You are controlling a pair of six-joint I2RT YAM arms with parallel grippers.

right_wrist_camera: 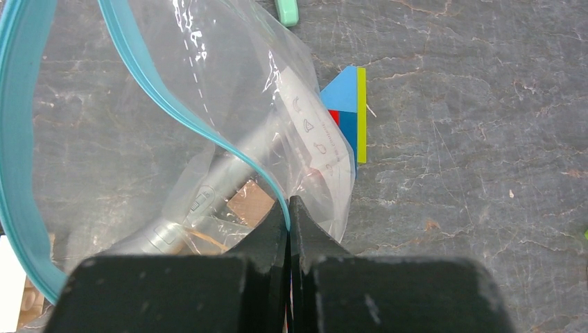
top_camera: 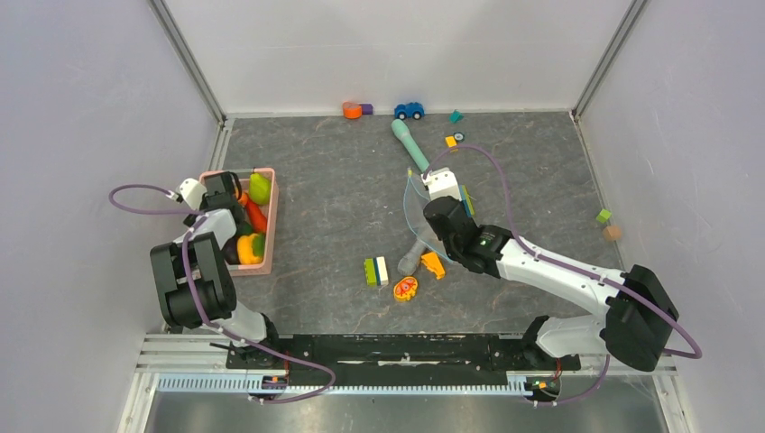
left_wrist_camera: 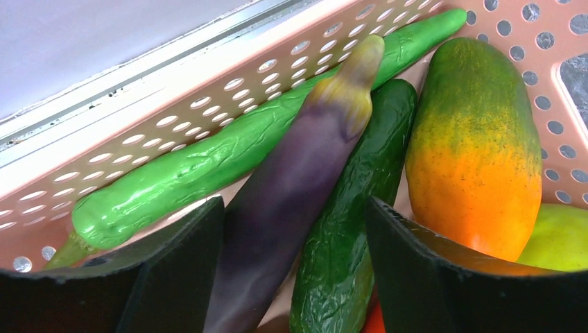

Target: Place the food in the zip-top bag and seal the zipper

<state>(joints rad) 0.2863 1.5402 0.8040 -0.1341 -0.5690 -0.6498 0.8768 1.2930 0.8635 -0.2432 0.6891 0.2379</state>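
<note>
The left hand (left_wrist_camera: 292,208) is down in the pink basket (left_wrist_camera: 173,125) at the worktop's (right_wrist_camera: 471,173) left side. It is released, its fingers spread to either side of the purple eggplant (left_wrist_camera: 312,146) and a dark green cucumber (left_wrist_camera: 360,187). An orange-green fruit (left_wrist_camera: 478,152) lies just beside them. Near the middle of the worktop, the right hand (right_wrist_camera: 288,208) is clenched on the edge of the clear zip-top bag (right_wrist_camera: 139,139) at the teal zipper (right_wrist_camera: 15,139), whose two strips gape apart.
</note>
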